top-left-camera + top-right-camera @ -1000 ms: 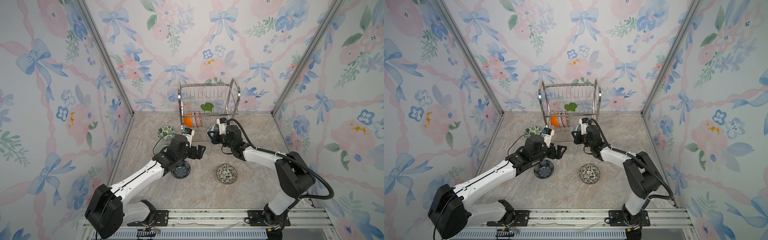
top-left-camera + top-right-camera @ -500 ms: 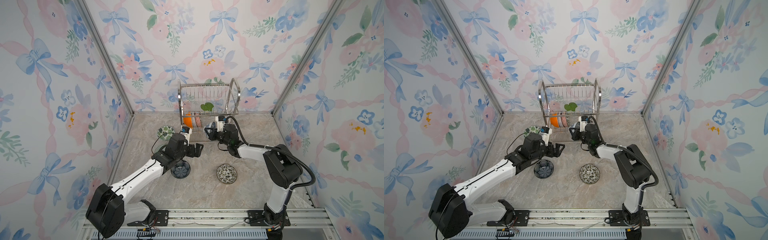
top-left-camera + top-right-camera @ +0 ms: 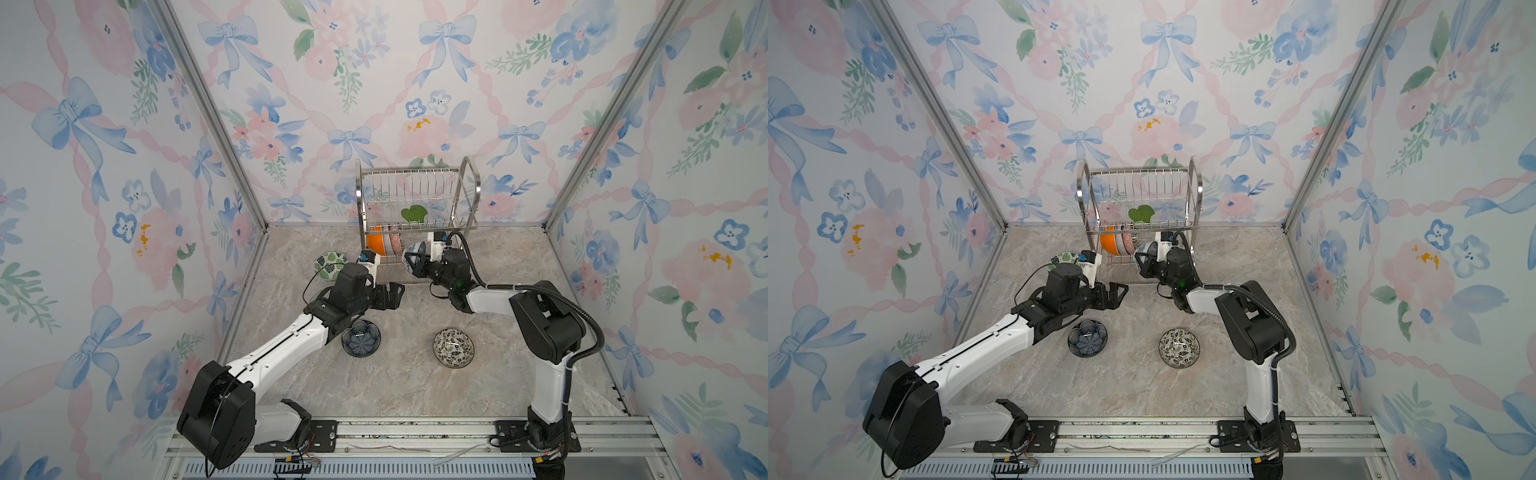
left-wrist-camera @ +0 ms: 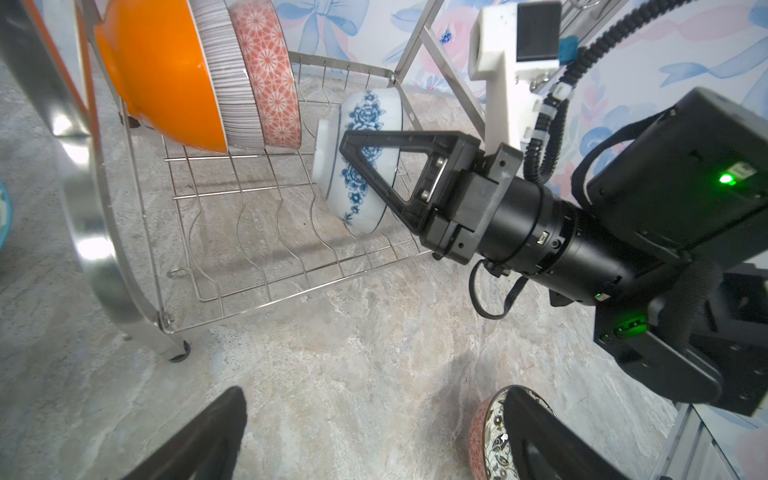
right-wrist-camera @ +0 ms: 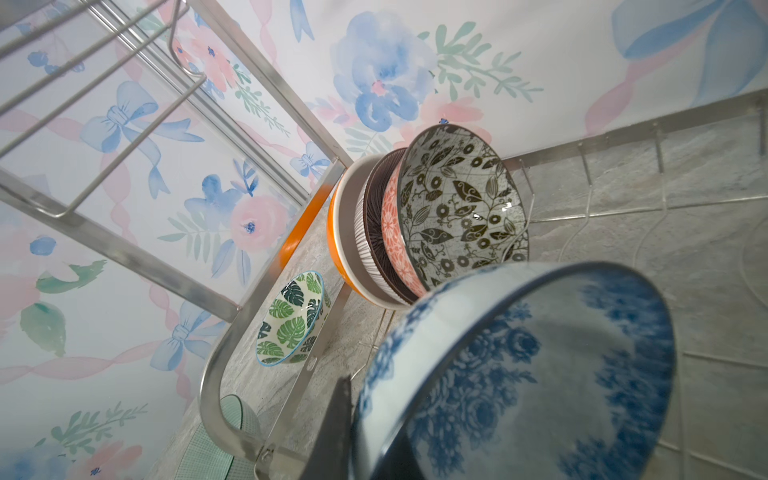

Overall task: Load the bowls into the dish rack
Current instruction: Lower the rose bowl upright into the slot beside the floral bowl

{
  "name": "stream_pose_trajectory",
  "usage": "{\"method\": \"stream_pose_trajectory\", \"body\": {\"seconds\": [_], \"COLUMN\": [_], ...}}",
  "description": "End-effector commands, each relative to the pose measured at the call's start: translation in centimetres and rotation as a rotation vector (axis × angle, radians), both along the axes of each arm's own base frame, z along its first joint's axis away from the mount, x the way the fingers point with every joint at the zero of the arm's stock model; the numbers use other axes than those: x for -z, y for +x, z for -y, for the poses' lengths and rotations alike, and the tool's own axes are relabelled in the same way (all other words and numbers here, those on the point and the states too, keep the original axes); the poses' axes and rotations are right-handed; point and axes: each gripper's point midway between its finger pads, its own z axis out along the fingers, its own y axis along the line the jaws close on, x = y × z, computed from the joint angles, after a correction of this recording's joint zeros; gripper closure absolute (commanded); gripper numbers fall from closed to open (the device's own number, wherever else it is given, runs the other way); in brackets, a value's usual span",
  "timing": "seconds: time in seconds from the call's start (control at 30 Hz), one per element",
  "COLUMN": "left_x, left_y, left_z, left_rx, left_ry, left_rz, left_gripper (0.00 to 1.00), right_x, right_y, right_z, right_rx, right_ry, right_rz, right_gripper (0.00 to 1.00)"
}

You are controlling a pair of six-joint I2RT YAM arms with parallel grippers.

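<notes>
Blue-white floral bowl [image 4: 368,110]: white glaze, blue rose sprays, dark rim | stood tilted over lower tier of dish rack [image 4: 99,257], beside three racked bowls [image 4: 249,83] | right hand [image 3: 417,266] gripped its rim | left hand [image 3: 395,293] gaped wide, empty

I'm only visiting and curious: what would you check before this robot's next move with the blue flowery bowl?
1. Grip: right gripper shut on the blue-white floral bowl rim: ok.
2. Free slots in the dish rack lower tier beside the three standing bowls: ok.
3. Bowl seated on the wires: cannot tell; it is tilted.
4. Left gripper open, empty, apart from the rack: ok.
5. Everything loaded: not ok; green-leaf bowl, dark blue flower bowl and black-white leaf bowl sit on the table.
</notes>
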Motion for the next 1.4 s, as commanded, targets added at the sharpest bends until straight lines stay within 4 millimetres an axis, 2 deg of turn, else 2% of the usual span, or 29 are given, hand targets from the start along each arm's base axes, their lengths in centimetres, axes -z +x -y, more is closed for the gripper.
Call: {"method": "stream_pose_trajectory", "body": {"seconds": [0.0,0.53,0.9,1.1,1.37], "left_x": [-1.7,-1.2,-0.4,0.0,0.2], "left_y": [1.0,2.3,2.7,3.0,3.1], "left_z": [0.4,0.1,-0.1,-0.2,-0.5], "left_rx": [0.002,-0.011,-0.014,-0.018,-0.022], "left_ry": [-0.038,-0.032,-0.02,-0.022,-0.022], "left_rz": [0.028,0.014,-0.004,-0.014,-0.02], "left_gripper": [0.02,0.02,0.02,0.02,0.02], "right_x": [-4.4,-5.6,-4.8,-3.6,-2.8], "right_y": [2.0,5.4,7.3,8.3,8.7], "right_z": [0.3,1.0,-0.1,-0.6,-1.6], "right_rx": [0.049,0.094,0.081,0.088,0.062], "right_ry": [0.085,0.089,0.139,0.17,0.192], "right_rz": [0.143,0.232,0.219,0.196,0.186], "right_gripper": [1.0,1.0,1.0,1.0,1.0]}}
